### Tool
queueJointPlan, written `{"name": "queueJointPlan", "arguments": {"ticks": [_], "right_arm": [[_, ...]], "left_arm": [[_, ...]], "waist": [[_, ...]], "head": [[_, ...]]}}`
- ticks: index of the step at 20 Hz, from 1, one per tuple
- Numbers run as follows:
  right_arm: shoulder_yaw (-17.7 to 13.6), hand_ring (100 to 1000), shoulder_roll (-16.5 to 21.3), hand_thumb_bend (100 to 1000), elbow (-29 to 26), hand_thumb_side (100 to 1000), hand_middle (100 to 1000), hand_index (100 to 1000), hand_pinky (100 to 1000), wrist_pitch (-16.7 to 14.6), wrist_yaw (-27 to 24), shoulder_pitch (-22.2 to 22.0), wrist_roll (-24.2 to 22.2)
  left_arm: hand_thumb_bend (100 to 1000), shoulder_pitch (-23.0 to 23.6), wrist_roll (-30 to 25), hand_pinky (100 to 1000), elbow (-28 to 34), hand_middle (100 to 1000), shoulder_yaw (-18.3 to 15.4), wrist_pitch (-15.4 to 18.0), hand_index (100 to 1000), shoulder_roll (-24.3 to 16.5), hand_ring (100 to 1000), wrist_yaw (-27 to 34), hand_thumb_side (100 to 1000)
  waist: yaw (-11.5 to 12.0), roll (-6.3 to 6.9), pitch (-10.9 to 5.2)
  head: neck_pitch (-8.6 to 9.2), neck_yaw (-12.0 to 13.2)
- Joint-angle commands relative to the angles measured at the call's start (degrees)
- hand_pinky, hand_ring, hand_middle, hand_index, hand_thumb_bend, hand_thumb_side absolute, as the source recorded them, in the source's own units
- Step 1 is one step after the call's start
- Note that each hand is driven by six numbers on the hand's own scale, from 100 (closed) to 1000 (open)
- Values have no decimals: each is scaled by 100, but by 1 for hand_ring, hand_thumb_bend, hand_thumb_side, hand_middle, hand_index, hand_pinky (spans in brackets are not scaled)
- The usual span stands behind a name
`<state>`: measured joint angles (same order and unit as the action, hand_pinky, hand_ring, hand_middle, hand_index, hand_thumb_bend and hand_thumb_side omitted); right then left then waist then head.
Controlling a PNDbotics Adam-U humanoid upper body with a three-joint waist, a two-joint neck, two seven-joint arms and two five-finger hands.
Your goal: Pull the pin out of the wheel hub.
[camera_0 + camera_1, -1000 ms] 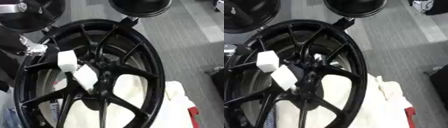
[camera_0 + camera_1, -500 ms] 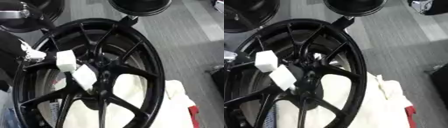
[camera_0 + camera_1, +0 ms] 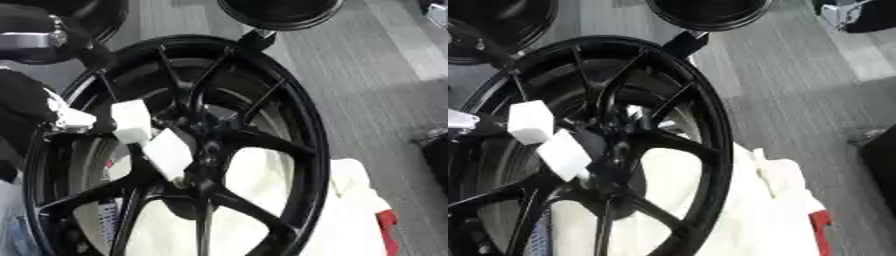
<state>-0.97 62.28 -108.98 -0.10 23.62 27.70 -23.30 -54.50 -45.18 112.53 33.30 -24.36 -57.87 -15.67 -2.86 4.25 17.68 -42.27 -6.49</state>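
left eye view — left hand (image 3: 149, 137) white-padded fingertips at the wheel's left rim, grip on the pin unclear

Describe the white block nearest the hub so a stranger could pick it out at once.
Find the big black wheel filling the view, lying over a cream cloth. At its hub, where the spokes meet, two white blocks sit left of centre. The one you want is the lower block, tilted and nearest the hub; the upper block sits farther out.

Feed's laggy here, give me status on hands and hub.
Left hand at wheel's left rim, white-padded fingers over it, grip unclear. Right hand partly in view at top right. Pin not discernible. No obstruction seen.
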Motion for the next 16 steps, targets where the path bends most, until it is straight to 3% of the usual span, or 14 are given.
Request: {"name": "queueJointPlan", "arguments": {"ticks": [1,11,16], "right_arm": [[-52,793,112,100,0,222,725,785,901,5,22,45,40],[-43,791,61,100,51,229,723,785,899,0,21,32,58],[-54,791,45,100,78,228,722,785,899,-1,31,25,77]], "left_arm": [[536,-42,-94,893,142,771,-60,-194,898,-142,854,78,620],[521,-56,169,875,-7,754,139,-497,870,50,839,13,565],[498,-88,291,867,-186,747,281,-573,869,179,831,14,580]], "waist": [[-13,-33,-93],[-35,-44,-78],[-52,-48,-74]], "head": [[55,-5],[94,18],[101,19]]}}
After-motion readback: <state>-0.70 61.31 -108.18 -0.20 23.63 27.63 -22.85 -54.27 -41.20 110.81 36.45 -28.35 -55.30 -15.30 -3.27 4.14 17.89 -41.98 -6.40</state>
